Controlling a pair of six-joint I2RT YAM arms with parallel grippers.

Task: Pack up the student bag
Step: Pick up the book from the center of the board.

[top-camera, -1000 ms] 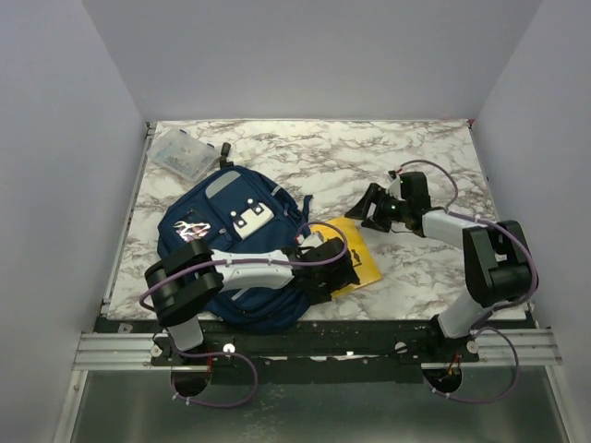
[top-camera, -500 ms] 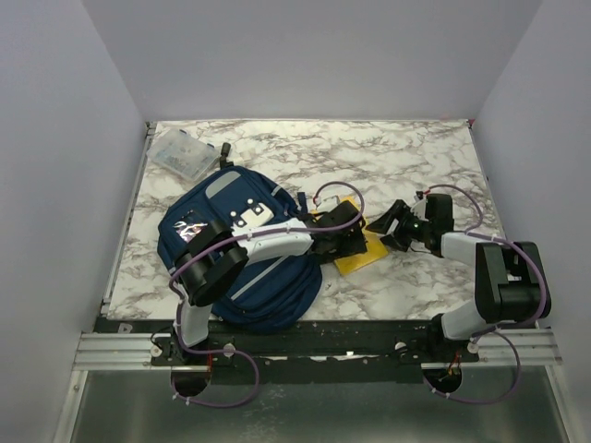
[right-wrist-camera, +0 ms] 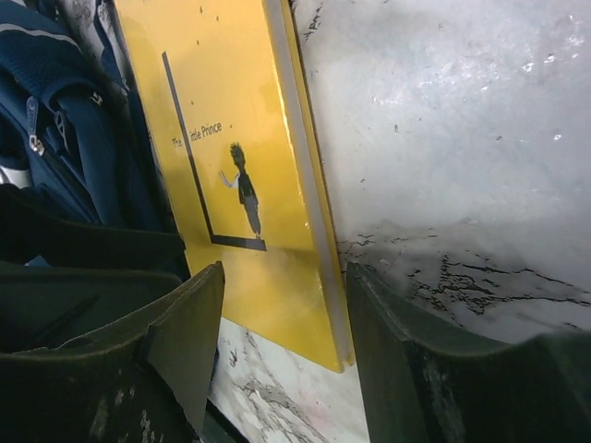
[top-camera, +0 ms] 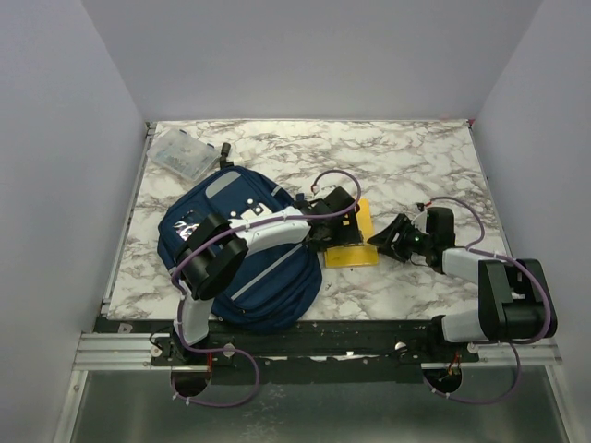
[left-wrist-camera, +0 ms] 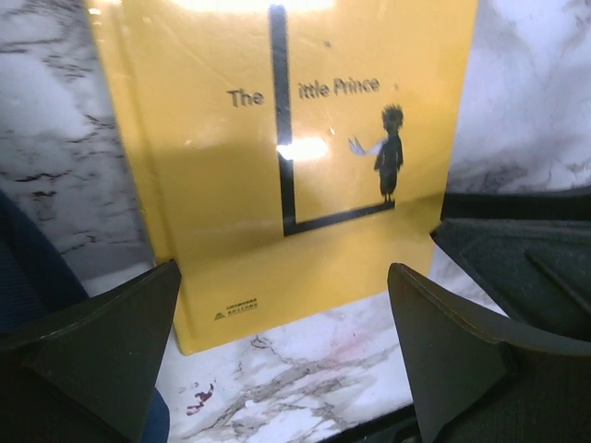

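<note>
The student bag (top-camera: 231,254), navy with grey stripes, lies at the left of the table. A yellow book, "The Little Prince" (top-camera: 357,247), rests flat on the marble beside its right side. My left gripper (top-camera: 337,224) reaches across the bag and hangs open over the book's left part. In the left wrist view my gripper (left-wrist-camera: 286,355) spans the book (left-wrist-camera: 277,166) near edge without touching it. My right gripper (top-camera: 395,237) sits at the book's right edge, open. In the right wrist view my gripper (right-wrist-camera: 284,355) has the book (right-wrist-camera: 231,157) corner just ahead of its jaws, with the bag (right-wrist-camera: 65,120) behind.
A small clear plastic box (top-camera: 183,154) sits at the back left corner, with a small dark object (top-camera: 224,149) next to it. Grey walls close in the table on three sides. The left arm's forearm lies over the bag.
The left gripper moved away from the near edge, over the book, and the book shifted and turned squarer. The right gripper came down toward the book's right edge and its jaws narrowed.
</note>
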